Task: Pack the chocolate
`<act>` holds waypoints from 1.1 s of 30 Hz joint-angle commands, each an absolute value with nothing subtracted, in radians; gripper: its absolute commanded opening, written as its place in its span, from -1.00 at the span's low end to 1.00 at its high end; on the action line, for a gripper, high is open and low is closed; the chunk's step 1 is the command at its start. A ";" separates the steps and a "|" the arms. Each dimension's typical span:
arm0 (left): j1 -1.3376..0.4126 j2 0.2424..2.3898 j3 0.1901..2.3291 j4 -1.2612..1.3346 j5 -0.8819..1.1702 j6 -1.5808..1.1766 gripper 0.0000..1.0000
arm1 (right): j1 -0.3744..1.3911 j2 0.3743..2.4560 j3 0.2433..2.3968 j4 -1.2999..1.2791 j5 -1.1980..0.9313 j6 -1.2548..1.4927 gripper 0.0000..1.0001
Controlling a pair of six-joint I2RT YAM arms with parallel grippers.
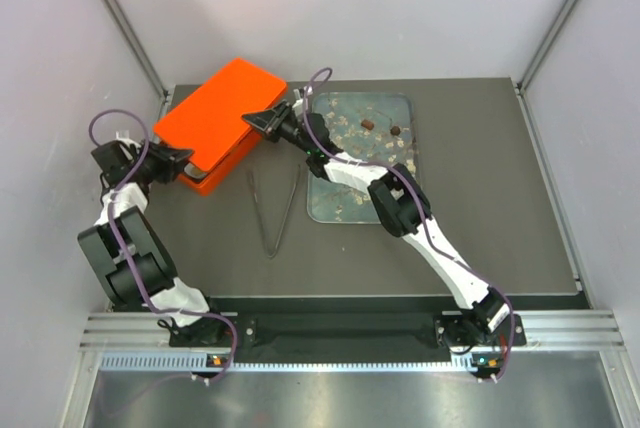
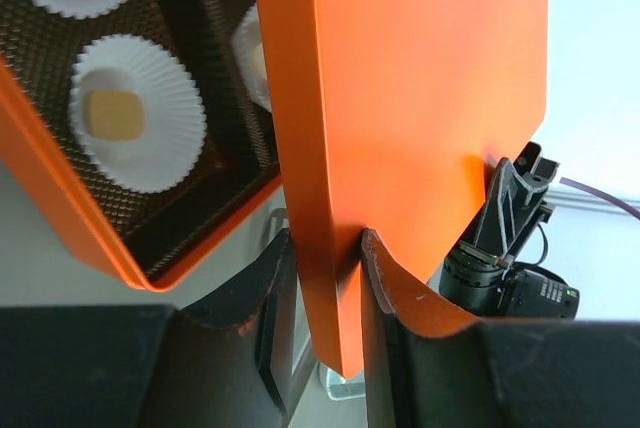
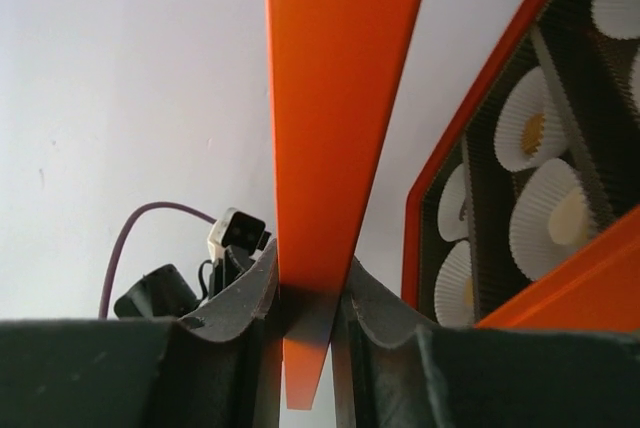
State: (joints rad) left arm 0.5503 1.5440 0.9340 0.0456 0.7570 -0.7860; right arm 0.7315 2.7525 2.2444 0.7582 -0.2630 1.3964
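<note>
An orange lid (image 1: 222, 109) hangs tilted over the orange box (image 1: 203, 179) at the back left, held from both sides. My left gripper (image 1: 186, 159) is shut on its left edge (image 2: 420, 78). My right gripper (image 1: 263, 120) is shut on its right edge (image 3: 335, 98). Inside the box (image 2: 60, 188), white paper cups hold chocolate: a tan piece (image 2: 113, 115), and in the right wrist view a cream piece (image 3: 565, 220) and a tan one (image 3: 533, 133). Two dark chocolates (image 1: 367, 125) (image 1: 396, 130) lie on the blossom-print tray (image 1: 345, 203).
Metal tongs (image 1: 275, 210) lie on the dark table between the box and the tray. My right arm reaches across the tray's left half. Grey walls close in the back and both sides.
</note>
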 commanded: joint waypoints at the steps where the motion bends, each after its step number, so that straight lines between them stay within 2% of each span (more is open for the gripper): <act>1: 0.558 1.571 0.959 0.003 0.608 -0.650 -1.00 | 0.727 2.769 2.329 0.793 -0.166 1.267 -0.97; 5: 0.558 1.600 1.000 -0.081 0.509 -0.585 -1.00 | 0.744 2.807 2.388 0.695 -0.155 1.189 -0.94; 10: 0.557 1.609 1.040 -0.109 0.425 -0.551 -1.00 | 0.746 2.829 2.416 0.652 -0.124 1.166 -0.69; 14: 0.557 1.643 1.063 -0.115 0.443 -0.551 -1.00 | 0.744 2.829 2.421 0.632 -0.120 1.137 -0.55; 18: 0.557 1.652 1.066 -0.118 0.436 -0.545 -1.00 | 0.733 2.830 2.416 0.626 -0.118 1.146 -0.30; 20: 0.557 1.660 1.069 -0.111 0.452 -0.551 -1.00 | 0.726 2.830 2.413 0.626 -0.120 1.150 -0.28; 23: 0.558 1.675 1.075 -0.101 0.477 -0.564 -1.00 | 0.719 2.830 2.411 0.623 -0.120 1.150 -0.28; 29: 0.558 1.661 1.069 -0.075 0.529 -0.598 -0.98 | 0.712 2.838 2.396 0.675 -0.135 1.195 -0.58; 31: 0.558 1.654 1.065 -0.068 0.534 -0.607 -0.85 | 0.713 2.846 2.378 0.727 -0.138 1.242 -0.75; 32: 0.557 1.646 1.072 -0.067 0.523 -0.612 -0.68 | 0.712 2.853 2.378 0.757 -0.138 1.255 -0.83; 33: 0.557 1.644 1.078 -0.071 0.512 -0.615 -0.62 | 0.712 2.855 2.375 0.776 -0.144 1.265 -0.85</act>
State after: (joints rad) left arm 0.5522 1.6783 1.0420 -0.1192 0.5045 -0.6018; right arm 0.7120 2.8258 2.3638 0.6270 -0.1406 1.2308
